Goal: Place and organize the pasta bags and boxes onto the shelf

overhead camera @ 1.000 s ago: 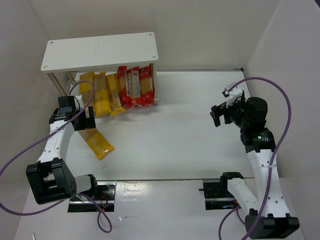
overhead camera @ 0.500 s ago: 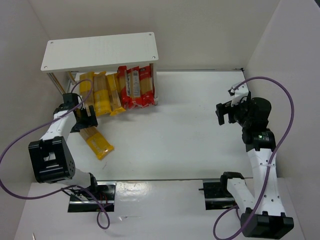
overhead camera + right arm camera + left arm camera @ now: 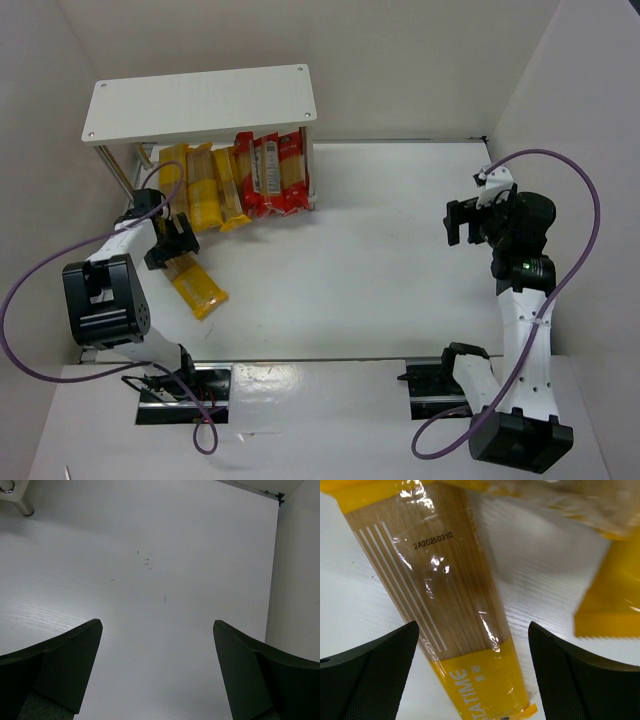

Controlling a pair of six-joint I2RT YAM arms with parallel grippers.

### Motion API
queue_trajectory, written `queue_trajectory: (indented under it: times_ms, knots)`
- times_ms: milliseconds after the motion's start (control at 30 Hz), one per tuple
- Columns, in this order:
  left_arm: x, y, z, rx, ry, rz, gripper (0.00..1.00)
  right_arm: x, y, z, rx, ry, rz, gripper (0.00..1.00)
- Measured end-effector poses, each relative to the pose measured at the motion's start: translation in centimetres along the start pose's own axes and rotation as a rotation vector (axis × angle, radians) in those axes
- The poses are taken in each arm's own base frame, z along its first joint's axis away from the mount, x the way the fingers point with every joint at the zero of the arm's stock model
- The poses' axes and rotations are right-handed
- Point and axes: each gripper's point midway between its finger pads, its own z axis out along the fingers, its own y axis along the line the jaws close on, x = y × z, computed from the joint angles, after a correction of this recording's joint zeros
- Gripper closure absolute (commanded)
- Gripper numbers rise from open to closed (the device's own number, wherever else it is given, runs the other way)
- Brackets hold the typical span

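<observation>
**Left arm over the loose pack, nothing gripped yet**

- Far-left corner of the table (image 3: pixel 360 260): the shelf (image 3: pixel 200 100) stands there, a white board on thin legs. Under it lies a row of yellow packs (image 3: pixel 205 195), then red packs (image 3: pixel 270 175) toward the board's right edge. Their near ends stick out past the front.
- Left side, nearer the table's front edge: one loose yellow pack (image 3: pixel 200 290) lies flat and skewed, outside the shelf. It looks like the only piece left to stow.
- The left gripper (image 3: pixel 166 242) hangs over that pack's far end with the jaws spread wide, one on each side. The wrist view shows bare table between each finger and the film, so nothing is grasped.
- Just right of the fingers, the corner of a shelved yellow pack (image 3: pixel 612 595) juts into the wrist view.
- Right side of the table: the right gripper (image 3: pixel 458 222) is held above bare surface, jaws released and empty, well apart from everything.

Risks, as judged:
- The grip would land near one end, so the long pack may droop or swing when lifted.
- The glossy film could slip, and a hard squeeze could snap the strands.
- The right finger could snag the neighbouring pack's corner on closing and drag the row askew.
- Feeding the pack in at this skew could knock a leg or shove the packs already under the board.
</observation>
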Motion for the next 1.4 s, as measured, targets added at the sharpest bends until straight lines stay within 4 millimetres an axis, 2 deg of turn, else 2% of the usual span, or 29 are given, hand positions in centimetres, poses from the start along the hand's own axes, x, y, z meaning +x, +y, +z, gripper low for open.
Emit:
queue_trajectory:
  times_ms: [133,433,600,700,800,933,967,1033,1067,1300,1400]
  knots:
    - [1.1,0.7,1.6,-0.046,0.056,-0.016,0.05,-0.2,-0.5,0.3,0.001,0.004,0.027,0.00]
    - [0.9,1.1,2.2,-0.073,0.073,-0.042,0.05,-1.4,-1.1,0.6,-0.010,-0.017,0.056,0.00]
    - [1.1,2.3,2.7,-0.080,0.094,-0.083,0.05,-1.3,-1.3,0.7,-0.012,-0.013,0.062,0.00]
    - [1.2,2.3,3.0,-0.068,0.103,-0.093,0.05,-1.3,-1.2,0.9,-0.018,-0.011,0.065,0.00]
    - [1.2,2.3,3.0,-0.065,0.099,-0.092,0.10,-1.3,-1.2,1.0,-0.021,-0.012,0.067,0.00]
    - [1.1,2.3,3.0,-0.062,0.093,-0.089,0.27,-1.3,-1.2,1.1,-0.023,-0.011,0.070,0.00]
    - [1.1,2.3,3.0,-0.058,0.091,-0.088,0.42,-1.3,-1.2,1.2,-0.024,-0.011,0.071,0.00]
    - [1.2,2.2,3.0,-0.054,0.090,-0.088,0.67,-1.3,-1.3,1.3,-0.024,-0.010,0.072,0.00]
    - [1.2,2.2,3.0,-0.050,0.090,-0.088,0.99,-1.3,-1.3,1.3,-0.024,-0.011,0.072,0.00]
    - [1.2,1.8,2.8,-0.006,0.099,-0.046,1.00,-1.6,-1.3,1.2,-0.022,-0.019,0.076,0.00]
    - [1.5,0.1,1.9,0.054,0.097,0.014,1.00,-1.7,-1.2,1.2,-0.028,-0.024,0.083,0.00]
